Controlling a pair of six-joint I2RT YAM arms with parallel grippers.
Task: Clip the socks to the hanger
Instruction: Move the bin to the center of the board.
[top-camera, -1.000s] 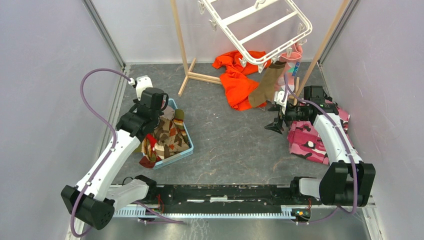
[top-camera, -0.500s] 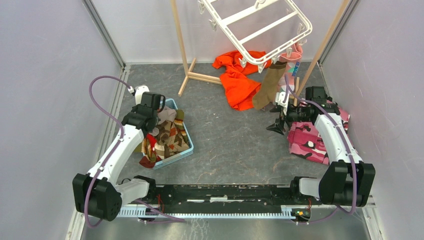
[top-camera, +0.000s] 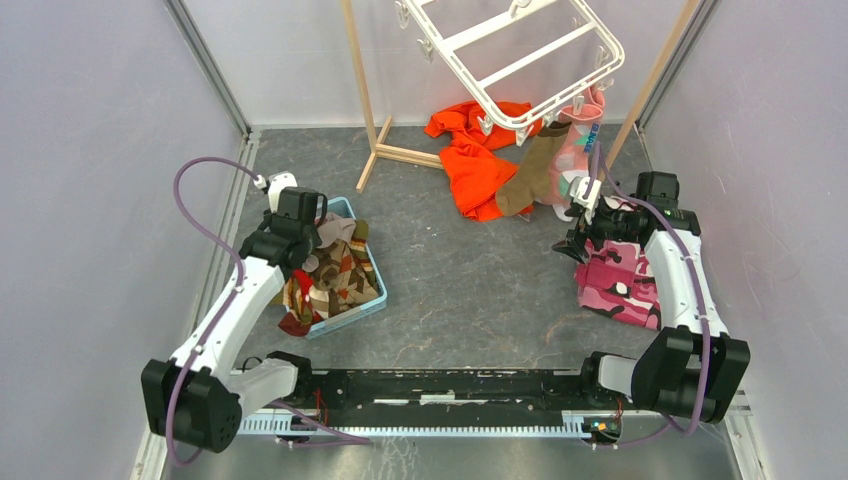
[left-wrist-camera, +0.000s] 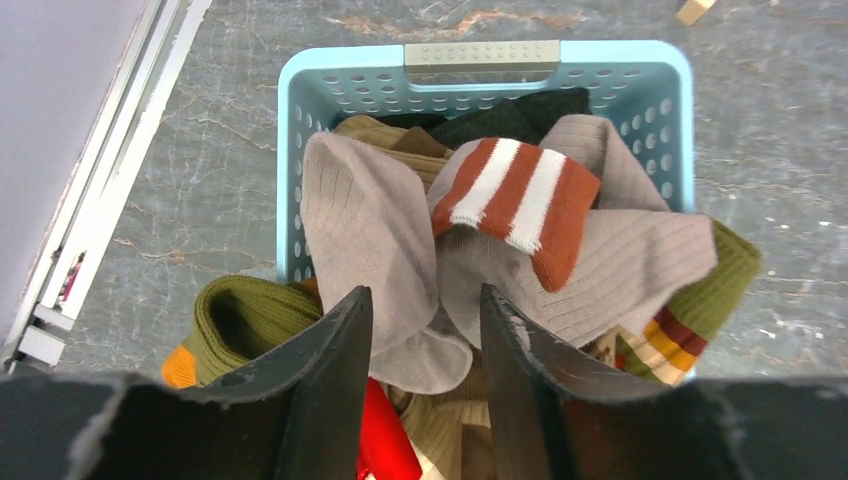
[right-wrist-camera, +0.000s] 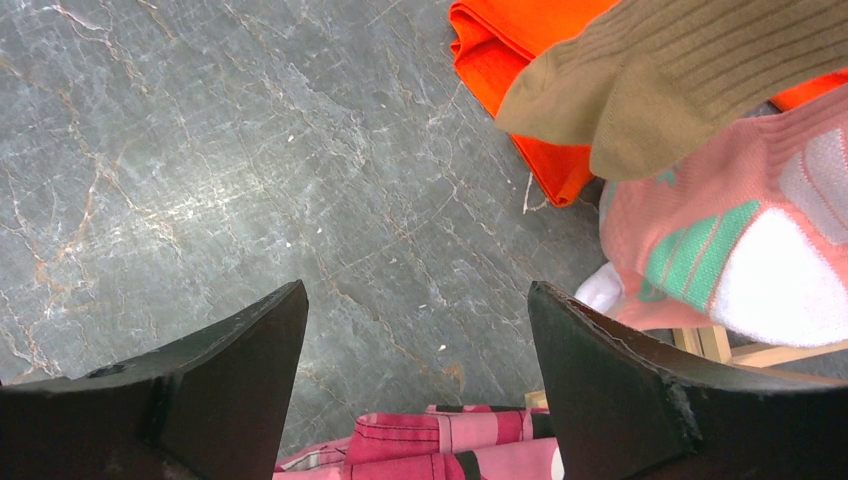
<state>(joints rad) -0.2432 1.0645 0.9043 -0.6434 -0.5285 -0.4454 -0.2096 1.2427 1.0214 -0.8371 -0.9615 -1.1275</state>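
The white hanger (top-camera: 614, 52) hangs tilted at the top. A brown sock (top-camera: 530, 170) and a pink sock (top-camera: 578, 160) with teal and white patches dangle from its clips. My right gripper (top-camera: 578, 240) is below them, open and empty. In the right wrist view it (right-wrist-camera: 418, 290) spans bare floor, with the brown sock (right-wrist-camera: 700, 70) and pink sock (right-wrist-camera: 740, 250) ahead to the right. More socks fill the blue basket (top-camera: 378, 290). My left gripper (left-wrist-camera: 425, 295) hovers open just over a grey sock (left-wrist-camera: 370, 220) with a rust-and-white striped cuff (left-wrist-camera: 520, 200).
An orange garment (top-camera: 475, 160) lies on the floor behind the hung socks. A pink camouflage cloth (top-camera: 620, 280) lies under my right arm. The wooden stand (top-camera: 362, 80) rises at the back, with its foot (top-camera: 405, 155) on the floor. Walls close in left and right.
My left gripper's jaws have parted over the basket, and that arm has shifted slightly. My right gripper has drawn back to the right, away from the brown sock.
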